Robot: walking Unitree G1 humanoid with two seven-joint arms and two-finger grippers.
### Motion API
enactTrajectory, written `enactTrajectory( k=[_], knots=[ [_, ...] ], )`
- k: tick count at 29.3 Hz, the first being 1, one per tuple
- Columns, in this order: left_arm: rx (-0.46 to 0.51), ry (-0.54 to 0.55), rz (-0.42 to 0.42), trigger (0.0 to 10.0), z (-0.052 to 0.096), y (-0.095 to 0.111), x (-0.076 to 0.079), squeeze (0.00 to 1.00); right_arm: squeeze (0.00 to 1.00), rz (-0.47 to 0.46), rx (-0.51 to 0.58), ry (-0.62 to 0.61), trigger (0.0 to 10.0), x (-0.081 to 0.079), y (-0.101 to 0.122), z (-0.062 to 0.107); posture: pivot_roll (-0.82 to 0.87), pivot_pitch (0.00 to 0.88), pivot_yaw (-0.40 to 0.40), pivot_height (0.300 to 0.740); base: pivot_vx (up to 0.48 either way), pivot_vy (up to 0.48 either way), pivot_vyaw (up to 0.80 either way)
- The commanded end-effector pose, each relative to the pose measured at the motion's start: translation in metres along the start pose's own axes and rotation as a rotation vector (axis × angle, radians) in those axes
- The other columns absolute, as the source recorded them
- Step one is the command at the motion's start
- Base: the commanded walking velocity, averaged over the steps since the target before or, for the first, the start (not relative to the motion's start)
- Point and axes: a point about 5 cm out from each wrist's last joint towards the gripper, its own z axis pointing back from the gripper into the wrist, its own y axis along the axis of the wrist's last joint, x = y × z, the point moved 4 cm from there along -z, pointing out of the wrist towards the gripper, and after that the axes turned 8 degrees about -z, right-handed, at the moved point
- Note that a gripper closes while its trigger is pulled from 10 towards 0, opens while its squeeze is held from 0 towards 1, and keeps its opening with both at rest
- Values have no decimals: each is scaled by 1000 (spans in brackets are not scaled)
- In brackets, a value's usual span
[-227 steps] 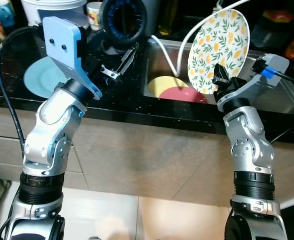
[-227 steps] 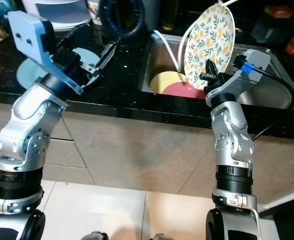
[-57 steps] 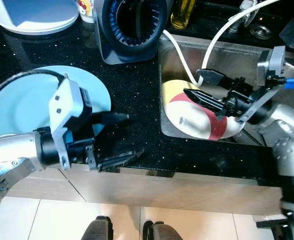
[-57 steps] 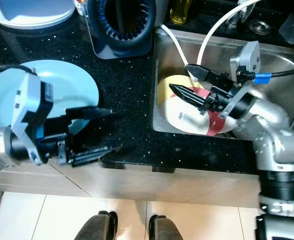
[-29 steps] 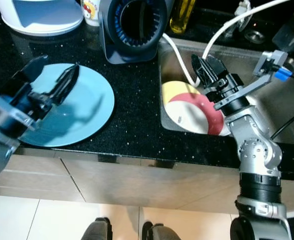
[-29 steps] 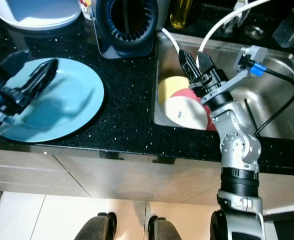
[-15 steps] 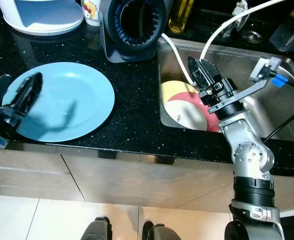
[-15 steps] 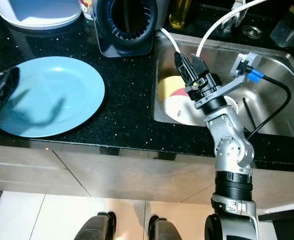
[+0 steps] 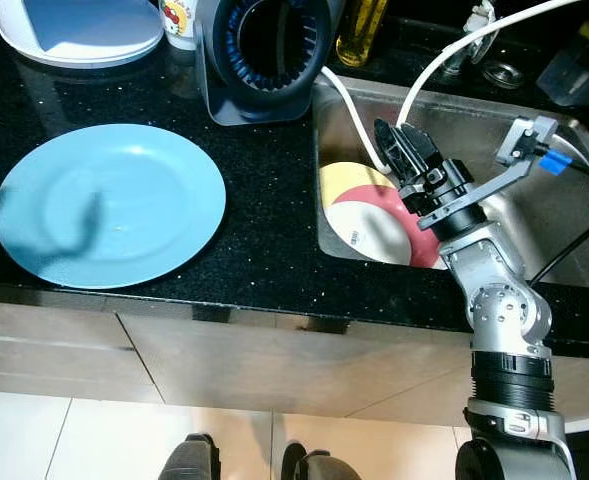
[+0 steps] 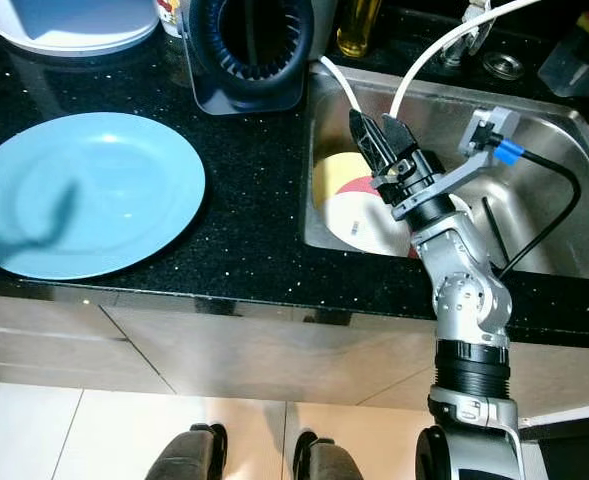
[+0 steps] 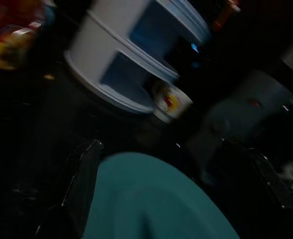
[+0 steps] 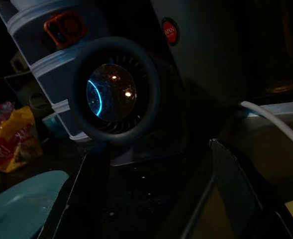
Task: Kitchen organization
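Observation:
A light blue plate [image 9: 109, 205] lies flat on the black counter [image 9: 264, 230] to the left of the sink. In the left wrist view my left gripper [image 11: 163, 149] is open, hovering low beside that blue plate [image 11: 156, 199]. Inside the steel sink [image 9: 474, 110] a yellow plate [image 9: 346, 180], a red plate [image 9: 421, 232] and a white plate [image 9: 374, 228] lie overlapping. My right gripper [image 9: 402, 150] is open and empty, raised over those plates near the sink's left wall; its fingers [image 12: 74, 199] stand wide apart.
A dark blue round appliance [image 9: 269, 50] stands at the back of the counter beside the sink. A white appliance [image 9: 79, 30] and a mug [image 9: 179, 15] sit at the back left. A white hose [image 9: 444, 60] arcs over the sink. An oil bottle [image 9: 359, 30] stands behind.
My left arm has drawn back off the left edge of the head views, leaving the blue plate uncovered. My right gripper has hardly moved in the last half second; much earlier it held a floral plate upright.

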Motion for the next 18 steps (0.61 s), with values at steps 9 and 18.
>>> enactTrajectory(
  k=[9, 18],
  knots=[
    [-35, 188, 74, 10000, 7, -9, -32, 0, 0, 34, -38, -8, 10000, 2, -4, 2, 218, 184, -117, 740, 0, 0, 0],
    [-147, 232, 194, 10000, 6, -35, -36, 0, 0, 44, -33, -5, 10000, -1, -1, 0, 206, 183, -115, 740, 0, 0, 0]
  ],
)
